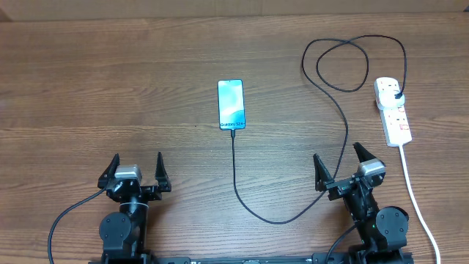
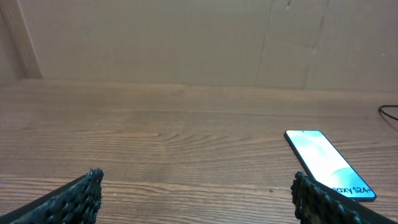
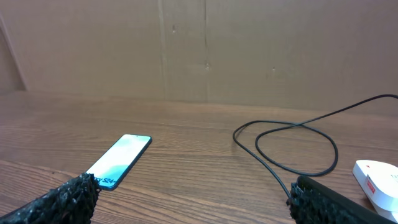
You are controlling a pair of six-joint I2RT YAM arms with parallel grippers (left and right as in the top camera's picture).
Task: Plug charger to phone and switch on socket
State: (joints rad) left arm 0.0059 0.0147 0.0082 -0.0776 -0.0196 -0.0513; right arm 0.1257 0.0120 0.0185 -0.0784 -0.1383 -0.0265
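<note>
Presently, charger (image 1: pixel 235 170): thin, likely limp, light; best gripped at tip touching phone (image 1: pixel 231 104); left gripper (image 1: pixel 138 158), right gripper (image 1: pixel 337 152) jaws apart, empty

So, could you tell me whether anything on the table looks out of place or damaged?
Nothing looks spilled or damaged. The phone lies flat, screen lit, and the socket sits slightly askew. One oddity: the charger trails across the table beneath the open right gripper, between its fingers, where it might snag.

Light was even and soft across the wooden table (image 1: pixel 146 73); shadows were faint and short; the phone (image 1: pixel 231 103) screen glowed pale and bright without glare; both wrist views looked slightly soft.
</note>
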